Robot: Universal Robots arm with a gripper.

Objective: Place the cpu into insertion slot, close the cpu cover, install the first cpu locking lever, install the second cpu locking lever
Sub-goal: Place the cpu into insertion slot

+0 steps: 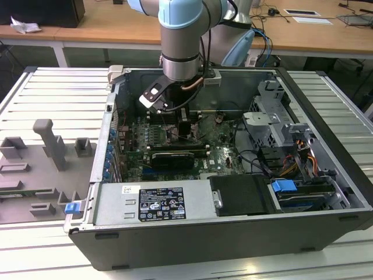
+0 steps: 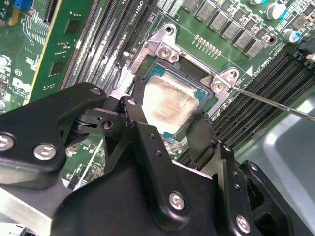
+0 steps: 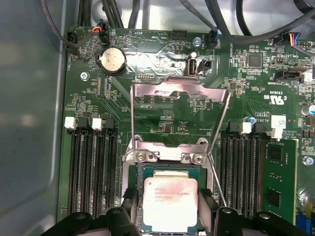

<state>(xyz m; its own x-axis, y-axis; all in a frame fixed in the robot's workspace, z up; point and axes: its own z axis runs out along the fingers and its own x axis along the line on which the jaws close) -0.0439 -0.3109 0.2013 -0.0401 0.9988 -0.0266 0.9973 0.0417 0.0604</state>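
The jaws stood wide open, one finger (image 3: 130, 206) beside each of two opposite edges of the cpu (image 3: 170, 199). They were not gripping it. The cpu lay flat in the slot (image 3: 167, 156), square to its frame, as seating demands. Beyond, the cover (image 3: 167, 91) was swung up off the slot, leaving it free for the chip. A lever (image 2: 266, 100) jutted out unlatched beside the frame.

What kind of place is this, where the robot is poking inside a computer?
Probably a robotics lab or workshop. A robot arm reaches into an opened computer case that sits on a slatted metal workbench, and wooden desks stand behind.
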